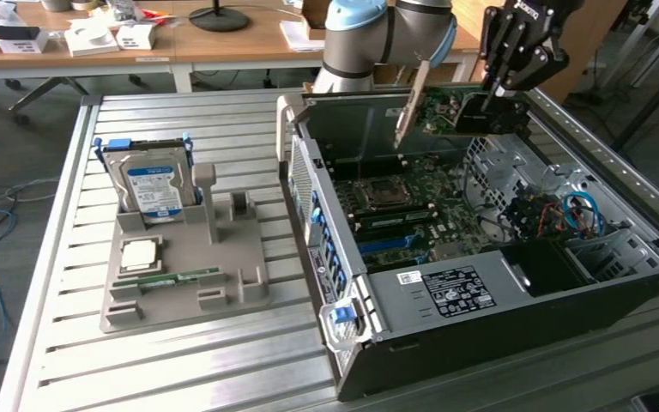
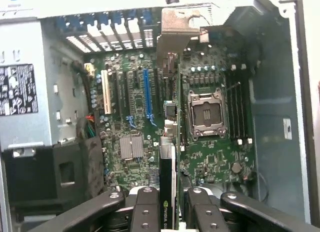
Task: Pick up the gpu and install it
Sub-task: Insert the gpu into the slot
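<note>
Aloft over an open computer case [image 1: 444,343], the gpu [image 1: 446,112] hangs on edge in the black pincer [image 1: 492,105] of a grey and blue robot arm [image 1: 376,39]. The pincer is clamped on the card's upper edge, one finger pressed against each face. The card's green board faces the exterior view, and its silvery bracket [image 1: 412,99] points toward the case's rear wall. From the wrist view, the gpu [image 2: 169,184] appears as a thin dark strip between the pincer's fingers [image 2: 145,207], lined up over the motherboard [image 2: 210,157] between a blue slot [image 2: 146,94] and the empty processor socket [image 2: 205,114]. The card sits clear above the board in the exterior view. At the exterior view's left, well apart from the case, a grey holder [image 1: 181,305] rests on the slatted metal surface [image 1: 147,369]. It carries an upright hard drive [image 1: 152,184] with a blue and white label and a narrow green memory stick [image 1: 169,279].
</note>
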You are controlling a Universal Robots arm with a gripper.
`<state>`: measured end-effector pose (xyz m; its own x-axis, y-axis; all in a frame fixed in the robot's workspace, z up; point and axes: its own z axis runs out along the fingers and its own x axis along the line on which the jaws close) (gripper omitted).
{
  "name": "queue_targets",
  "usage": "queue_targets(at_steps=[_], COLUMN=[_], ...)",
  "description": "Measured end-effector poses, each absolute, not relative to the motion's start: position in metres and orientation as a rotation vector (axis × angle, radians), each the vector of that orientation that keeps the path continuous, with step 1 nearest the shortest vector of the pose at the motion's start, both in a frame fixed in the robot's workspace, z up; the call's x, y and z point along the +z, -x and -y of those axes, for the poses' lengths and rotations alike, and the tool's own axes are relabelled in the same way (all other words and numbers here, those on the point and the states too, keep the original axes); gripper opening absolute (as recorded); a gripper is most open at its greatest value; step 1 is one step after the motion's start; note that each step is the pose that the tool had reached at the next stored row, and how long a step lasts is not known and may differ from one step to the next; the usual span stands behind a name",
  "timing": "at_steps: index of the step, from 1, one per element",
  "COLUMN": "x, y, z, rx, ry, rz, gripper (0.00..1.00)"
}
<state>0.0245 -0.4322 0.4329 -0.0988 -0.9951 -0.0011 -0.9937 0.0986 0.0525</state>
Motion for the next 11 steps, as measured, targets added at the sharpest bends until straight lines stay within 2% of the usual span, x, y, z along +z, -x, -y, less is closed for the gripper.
queue_targets(at_steps=[11], x=[0.4324], y=[-0.0237], z=[0.4316], rx=[-0.049], ry=[-2.189], rz=[2.211], gripper=[0.26])
